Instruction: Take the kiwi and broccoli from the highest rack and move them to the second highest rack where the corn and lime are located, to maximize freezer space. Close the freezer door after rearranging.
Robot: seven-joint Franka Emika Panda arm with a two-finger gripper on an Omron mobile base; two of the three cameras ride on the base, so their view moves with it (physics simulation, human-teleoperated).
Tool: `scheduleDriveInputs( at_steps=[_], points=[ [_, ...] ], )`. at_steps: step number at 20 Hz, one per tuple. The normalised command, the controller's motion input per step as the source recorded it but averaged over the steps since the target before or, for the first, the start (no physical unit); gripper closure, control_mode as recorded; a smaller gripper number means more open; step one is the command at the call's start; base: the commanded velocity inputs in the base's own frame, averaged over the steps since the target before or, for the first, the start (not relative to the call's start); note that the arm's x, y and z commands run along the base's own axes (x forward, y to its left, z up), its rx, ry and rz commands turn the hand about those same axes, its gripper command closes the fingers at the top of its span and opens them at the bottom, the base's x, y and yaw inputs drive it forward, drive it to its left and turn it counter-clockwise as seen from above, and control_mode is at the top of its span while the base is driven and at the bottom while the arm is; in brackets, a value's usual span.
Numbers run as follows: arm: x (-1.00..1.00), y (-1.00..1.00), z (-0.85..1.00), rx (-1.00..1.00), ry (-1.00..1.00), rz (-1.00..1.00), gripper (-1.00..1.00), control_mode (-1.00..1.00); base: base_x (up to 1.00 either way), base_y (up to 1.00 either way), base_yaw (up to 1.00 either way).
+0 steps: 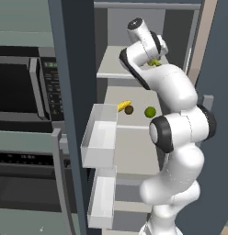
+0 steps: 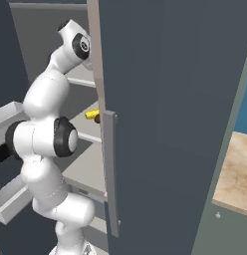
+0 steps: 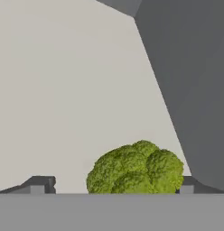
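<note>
1. The left base view looked forward from behind the arm's left, into the open freezer [image 1: 134, 151], at middle range.
2. The right base view looked from behind the arm's right, largely onto the closed door beside the freezer.
3. Both shared the arm and the racks.
4. The hand view sat close above the highest rack [image 3: 64, 90], facing the broccoli [image 3: 135, 169].

Mottled green broccoli [image 3: 136, 169] on a pale beige top rack [image 1: 111, 66]. On the rack below: yellow corn [image 1: 123, 106], a dark brownish, possibly kiwi, ball [image 1: 129, 109], a green lime [image 1: 150, 111]. Slate-blue freezer door [image 2: 170, 114]; dark fingers [image 3: 41, 185].
</note>
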Motion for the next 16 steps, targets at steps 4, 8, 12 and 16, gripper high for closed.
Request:
scheduleDriveInputs(
  at_steps=[4,8,12,16],
  points=[
    [0.5,-0.22,-0.11,0.0,0.14,0.0,-1.0,-1.0,0.0,0.0,0.0],
    [0.12,-0.37,-0.22,0.0,0.01,0.0,-1.0,-1.0,0.0,0.0,0.0],
    [-0.08,-0.36,-0.36,-0.01,-0.04,0.0,1.0,-1.0,0.0,0.0,0.0],
    [-0.05,-0.16,-0.41,-0.06,-0.05,0.0,1.0,-1.0,0.0,0.0,0.0]
  ],
)
